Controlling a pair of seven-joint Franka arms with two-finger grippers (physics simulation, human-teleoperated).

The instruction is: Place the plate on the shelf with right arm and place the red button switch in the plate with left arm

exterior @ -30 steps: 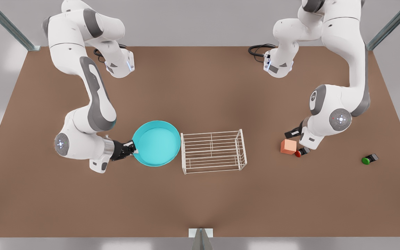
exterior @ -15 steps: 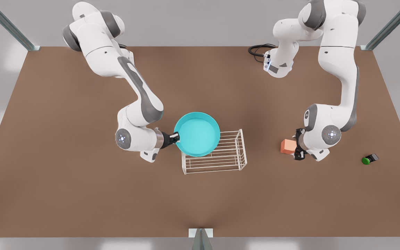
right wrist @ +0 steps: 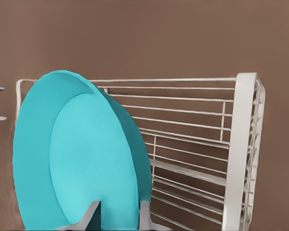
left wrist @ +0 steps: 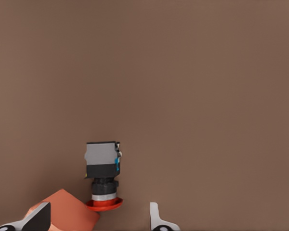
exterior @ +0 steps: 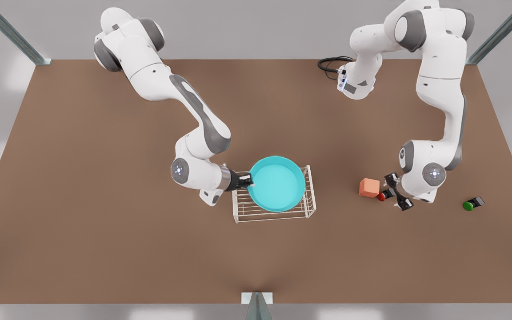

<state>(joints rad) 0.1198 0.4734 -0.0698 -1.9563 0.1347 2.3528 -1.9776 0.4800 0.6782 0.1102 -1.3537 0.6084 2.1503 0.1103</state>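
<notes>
Illumination was even and diffuse, coming from overhead. The brown table point(exterior: 105, 249) showed soft, faint shadows beneath both arms and a darker patch around the shelf point(exterior: 274, 209). Pale blurred reflections lay on the grey floor along the front view's lower edge. The plate point(right wrist: 82, 159) rendered evenly bright, without glare. Edges in both wrist views appeared slightly soft.

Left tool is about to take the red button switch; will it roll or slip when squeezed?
The red button switch lies on its side; its round cap may let it pivot. Its boxy body looks flat-sided, so probably steady. The left tool is open around it, with the orange cube close.
</notes>
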